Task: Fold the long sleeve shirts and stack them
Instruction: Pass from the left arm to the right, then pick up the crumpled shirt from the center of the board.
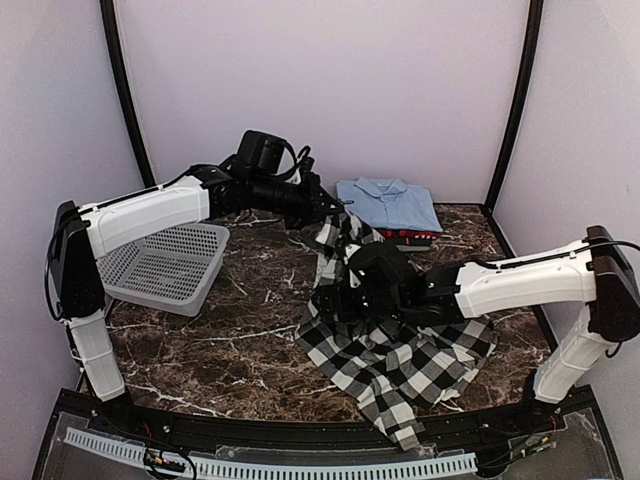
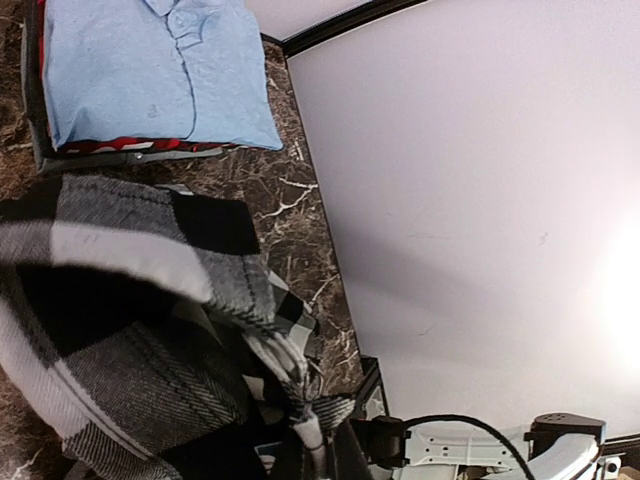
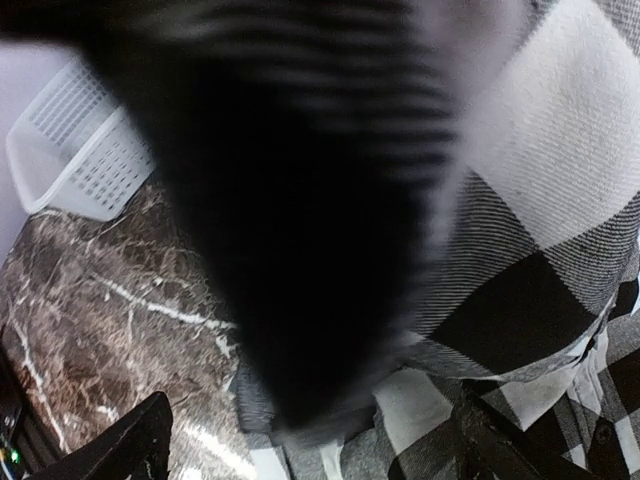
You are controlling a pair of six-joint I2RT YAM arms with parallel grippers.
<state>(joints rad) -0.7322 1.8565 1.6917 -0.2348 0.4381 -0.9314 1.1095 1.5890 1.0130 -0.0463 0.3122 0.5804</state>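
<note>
The black-and-white check shirt [image 1: 400,355] lies crumpled on the marble at centre right. One end of it is drawn up to my left gripper [image 1: 335,213], which is shut on a bunch of that cloth [image 2: 300,385]. My right gripper [image 1: 352,293] hovers low over the shirt's left part. Its fingers [image 3: 135,445] stand wide apart and open, with check cloth [image 3: 520,200] under and between them, and a blurred dark fold hangs close to the lens. The light blue collared shirt [image 1: 388,203] lies folded at the back on the red shirt [image 1: 412,237], of which only an edge [image 2: 110,146] shows.
A grey perforated basket [image 1: 165,262] stands at the left of the table and also shows as a basket corner [image 3: 70,150] in the right wrist view. Pale walls close in the back and both sides. A black rail [image 1: 300,440] runs along the near edge.
</note>
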